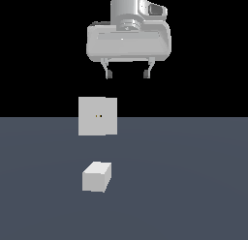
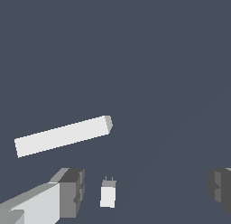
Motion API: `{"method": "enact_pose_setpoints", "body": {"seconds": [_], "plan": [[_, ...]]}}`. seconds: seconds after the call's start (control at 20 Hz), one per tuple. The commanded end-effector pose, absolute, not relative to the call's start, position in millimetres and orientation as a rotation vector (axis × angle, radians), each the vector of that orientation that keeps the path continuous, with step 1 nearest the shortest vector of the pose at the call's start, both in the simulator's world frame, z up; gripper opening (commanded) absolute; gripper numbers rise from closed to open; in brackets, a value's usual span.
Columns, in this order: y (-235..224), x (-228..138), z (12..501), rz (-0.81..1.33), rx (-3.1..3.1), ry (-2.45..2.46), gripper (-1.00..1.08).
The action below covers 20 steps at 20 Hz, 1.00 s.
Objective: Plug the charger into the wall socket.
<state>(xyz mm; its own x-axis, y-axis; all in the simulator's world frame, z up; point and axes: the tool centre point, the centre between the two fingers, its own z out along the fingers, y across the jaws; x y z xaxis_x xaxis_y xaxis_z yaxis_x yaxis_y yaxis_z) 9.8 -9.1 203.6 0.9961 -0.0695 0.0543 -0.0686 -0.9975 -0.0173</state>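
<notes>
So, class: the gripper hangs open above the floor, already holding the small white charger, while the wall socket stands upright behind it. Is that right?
Not quite. The gripper does hang open, but it holds nothing: the charger lies on the floor, in front of the upright wall socket. The exterior view shows it.

Ext. view: low, near floor level, looks horizontally across grey floor point(image 1: 193, 186) w/ horizon at mid-frame; wall socket point(image 1: 98, 116) faces cam, charger point(image 1: 97, 176) nearer at 6 o'clock of it, gripper point(image 1: 127, 74) high at 12 o'clock. Mid range.

Wrist view: looks steeply down from above, fingertips point(image 2: 72, 191) at frame edges. Socket point(image 2: 63, 135) seen edge-on from top, charger point(image 2: 108, 194) small w/ two prongs. Shared by both views: socket, charger, floor point(image 2: 135, 60), fingertips.
</notes>
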Motion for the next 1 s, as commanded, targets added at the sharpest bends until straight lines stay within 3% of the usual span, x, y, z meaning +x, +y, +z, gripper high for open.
{"method": "enact_pose_setpoints", "body": {"seconds": [0.0, 0.5, 0.95], "plan": [[-9, 10, 204, -0.086, -3.123, 0.108, 1.00], [-4, -5, 187, -0.082, -3.125, 0.119, 1.00], [11, -48, 141, -0.070, -3.129, 0.151, 1.00]]}}
